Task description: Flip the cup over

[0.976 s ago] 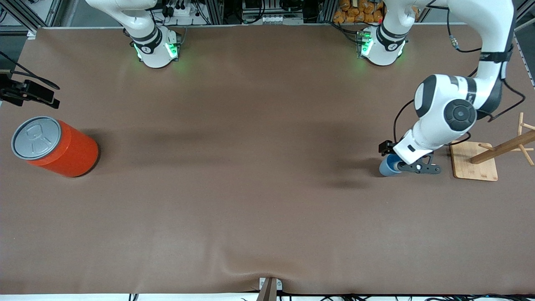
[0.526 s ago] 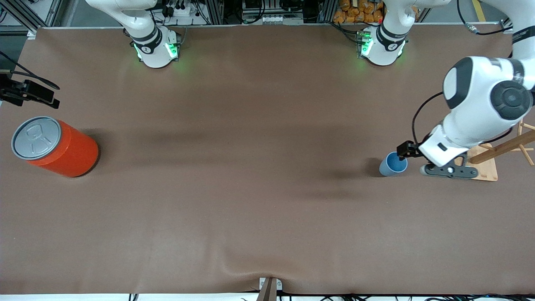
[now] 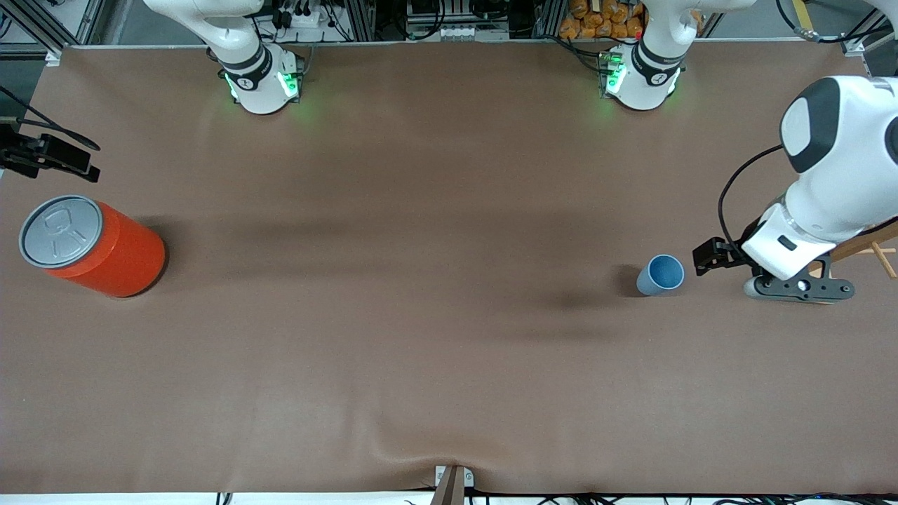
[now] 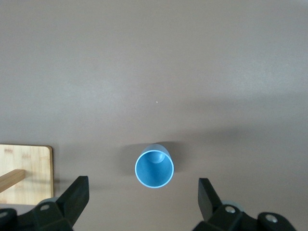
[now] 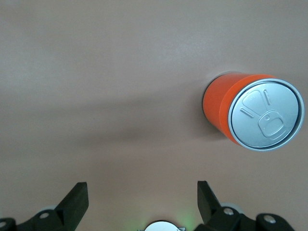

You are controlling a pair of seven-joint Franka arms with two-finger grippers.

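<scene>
Front view, big to small: looking down on the brown table (image 3: 435,351), with the fat orange can (image 3: 105,252) standing at the right arm's end and the right gripper (image 5: 139,207) hanging over the table near it, fingers spread wide and holding nothing. Then spotting the left gripper (image 4: 142,202) hovering over the edge of the wooden stand (image 4: 24,173) at the left arm's end, fingers wide apart too, gripping nothing. Finally noticing the little blue cup (image 3: 660,275) sitting upright, mouth up, on the table near that stand, not touching anything.
</scene>
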